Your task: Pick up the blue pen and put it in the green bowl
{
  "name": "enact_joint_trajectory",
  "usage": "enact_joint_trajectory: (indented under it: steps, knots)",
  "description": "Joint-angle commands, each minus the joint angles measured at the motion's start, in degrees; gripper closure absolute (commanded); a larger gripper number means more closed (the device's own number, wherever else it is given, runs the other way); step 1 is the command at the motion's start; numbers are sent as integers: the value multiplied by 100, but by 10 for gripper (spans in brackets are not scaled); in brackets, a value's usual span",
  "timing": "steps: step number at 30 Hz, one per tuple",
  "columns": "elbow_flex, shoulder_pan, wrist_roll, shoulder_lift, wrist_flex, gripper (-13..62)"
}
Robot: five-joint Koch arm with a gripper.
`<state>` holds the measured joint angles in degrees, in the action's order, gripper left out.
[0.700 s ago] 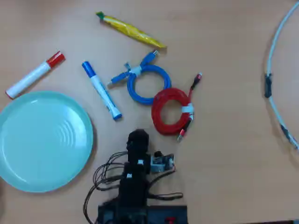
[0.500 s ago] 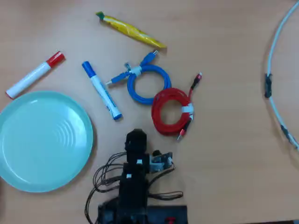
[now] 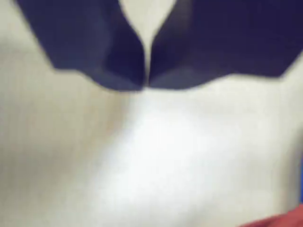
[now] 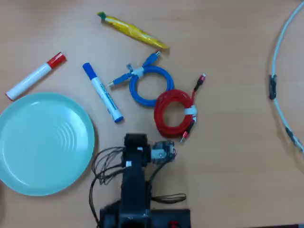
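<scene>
Wooden worktop (image 4: pixel 228 156), a pale cable on its right side in the overhead view. Blue pen (image 4: pixel 102 92) lies just beside the green bowl (image 4: pixel 28 142) rim, apart. My fingers (image 3: pixel 147 85) are pressed together, empty.

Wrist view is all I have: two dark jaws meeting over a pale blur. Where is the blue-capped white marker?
Observer: In the overhead view the blue-capped white marker lies flat on the wooden table, beyond the arm, untouched.
Operator: And the dish?
Observer: The pale mint-green round dish sits left of the arm in that view, holding nothing.
Operator: Anything near the marker?
Observer: A coiled blue cable lies just to its right, and a red-capped white marker to its left.
</scene>
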<state>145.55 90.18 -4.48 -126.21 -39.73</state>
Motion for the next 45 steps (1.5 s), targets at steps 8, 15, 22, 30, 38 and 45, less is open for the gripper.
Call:
enact_joint_trajectory:
  steps: [8, 15, 22, 30, 38, 45]
  knots:
    - [-3419, -281, -2232, 1521, -2619, 555]
    - [-7049, -1028, -2971, 3771, -4482, 522]
    - [-8974, -1564, -3902, 5273, -5273, 379]
    - [-8921, -2074, -5950, 5599, -5317, 235]
    - [-8930, -2312, -7084, 6161, -5265, 234]
    - [-8991, -2347, -7356, 6258, -4957, 233]
